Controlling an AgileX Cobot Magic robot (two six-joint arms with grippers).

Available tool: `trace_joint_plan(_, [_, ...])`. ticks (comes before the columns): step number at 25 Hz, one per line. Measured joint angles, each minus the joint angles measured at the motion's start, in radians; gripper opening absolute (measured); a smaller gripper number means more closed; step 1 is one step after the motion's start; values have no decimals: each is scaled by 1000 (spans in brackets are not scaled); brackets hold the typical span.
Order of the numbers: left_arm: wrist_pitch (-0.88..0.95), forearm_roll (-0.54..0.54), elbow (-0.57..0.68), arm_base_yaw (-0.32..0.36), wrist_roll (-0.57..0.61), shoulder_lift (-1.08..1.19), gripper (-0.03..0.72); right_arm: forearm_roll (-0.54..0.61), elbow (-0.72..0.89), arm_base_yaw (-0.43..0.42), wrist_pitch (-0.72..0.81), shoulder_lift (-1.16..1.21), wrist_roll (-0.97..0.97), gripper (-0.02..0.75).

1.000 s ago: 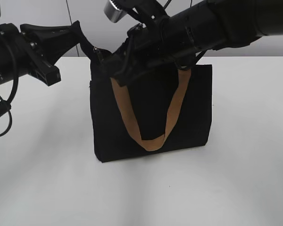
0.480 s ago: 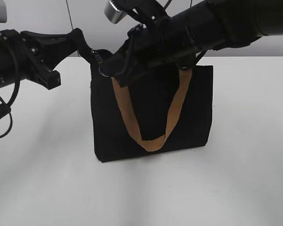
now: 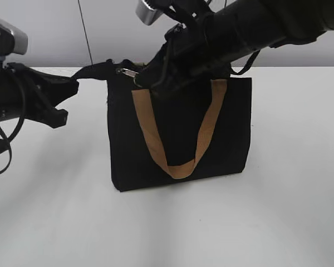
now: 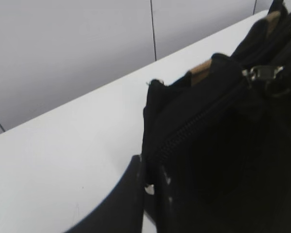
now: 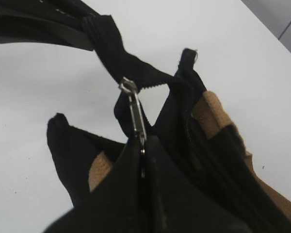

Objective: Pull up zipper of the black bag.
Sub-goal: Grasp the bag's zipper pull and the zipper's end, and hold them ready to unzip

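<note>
The black bag (image 3: 228,128) stands upright on the white table, one tan handle (image 3: 146,130) hanging down its front. My left gripper (image 3: 72,85) is shut on the black zipper tape's end tail, which runs taut from the bag's top left corner. In the left wrist view its jaws (image 4: 149,187) pinch this fabric beside the bag (image 4: 213,160). My right gripper (image 3: 141,78) is shut on the zipper's silver pull tab (image 3: 127,72) at the bag's top left. The right wrist view shows the zipper (image 5: 134,109) held between the fingertips (image 5: 143,148). The slider also glints in the left wrist view (image 4: 263,73).
The white table (image 3: 278,211) surrounds the bag. A grey wall (image 3: 55,33) rises behind the table's far edge. The right arm (image 3: 250,28) reaches over the bag's top. Left arm cables (image 3: 0,144) hang at the left edge.
My left gripper has moved left and down, stretching the tape tail out level. My right gripper has shifted slightly right with the pull tab.
</note>
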Motion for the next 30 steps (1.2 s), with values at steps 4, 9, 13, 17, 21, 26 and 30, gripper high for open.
trace_joint_plan(4, [105,-20,0,0,0,0,13,-38,0,-2,14,0,34,-1])
trace_joint_plan(9, [204,-76,0,-1,0,-1,13,-50,0,-2,14,0,38,-1])
trace_joint_plan(13, [256,-91,0,-2,0,-1,13,-58,-1,-3,14,-3,38,-1])
trace_joint_plan(17, [258,-91,0,-2,0,-2,13,-98,-1,-6,14,-3,54,-1])
trace_joint_plan(21, [258,-92,0,-2,0,-2,13,-123,-1,-33,23,-7,107,-1])
trace_joint_plan(26, [261,-92,-1,-2,0,-2,13,-135,-1,-104,52,-32,131,-1])
trace_joint_plan(30, [261,-93,-1,-2,0,-2,13,-136,-1,-168,94,-59,135,-1])
